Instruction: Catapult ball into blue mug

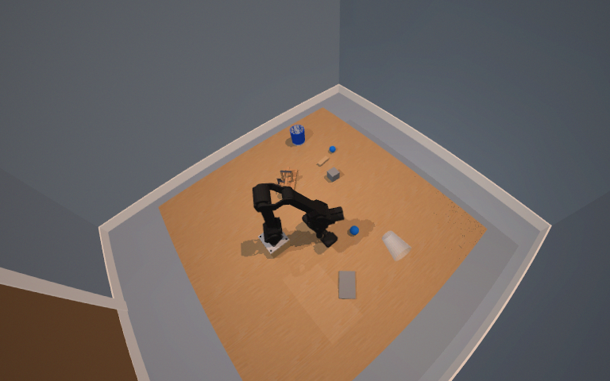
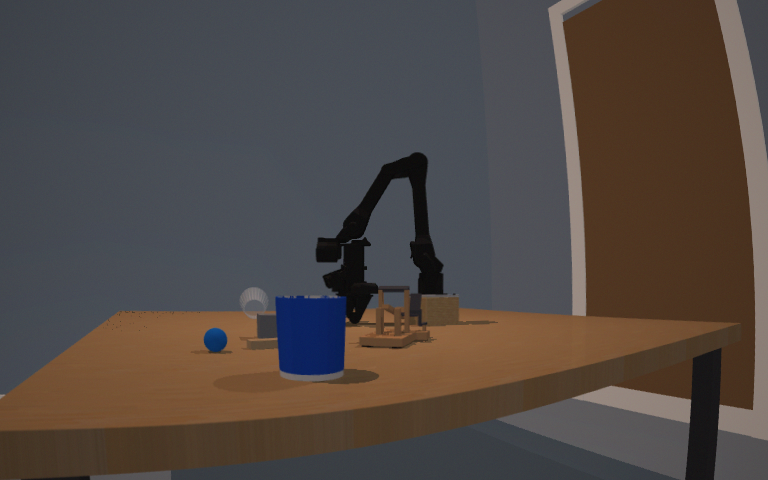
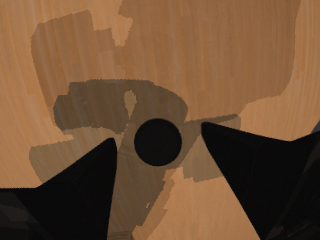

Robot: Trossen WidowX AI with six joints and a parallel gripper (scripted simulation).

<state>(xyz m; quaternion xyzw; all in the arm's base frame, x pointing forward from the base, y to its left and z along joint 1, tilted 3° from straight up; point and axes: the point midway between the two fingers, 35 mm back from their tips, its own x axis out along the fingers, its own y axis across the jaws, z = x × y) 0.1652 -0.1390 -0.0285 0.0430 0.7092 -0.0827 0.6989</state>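
A small black ball (image 3: pixel 157 142) lies on the wooden table between my two dark fingers in the wrist view. My gripper (image 3: pixel 159 136) (image 1: pixel 329 238) (image 2: pixel 355 314) is open and low over the table, one finger on each side of the ball, not touching it. The arm hides the ball in the top and exterior views. The wooden catapult (image 1: pixel 289 177) (image 2: pixel 395 326) stands behind the arm's base. The blue mug (image 1: pixel 297 134) (image 2: pixel 310 336) stands upright near the far edge of the table, beyond the catapult.
A blue ball (image 1: pixel 353 230) lies just right of the gripper. Another blue ball (image 1: pixel 332 148) (image 2: pixel 215 339) lies near the mug. A grey cube (image 1: pixel 333 174), a small wood block (image 1: pixel 322 160), a tipped white cup (image 1: pixel 395 245) (image 2: pixel 253 301) and a flat grey slab (image 1: pixel 347 284) lie around.
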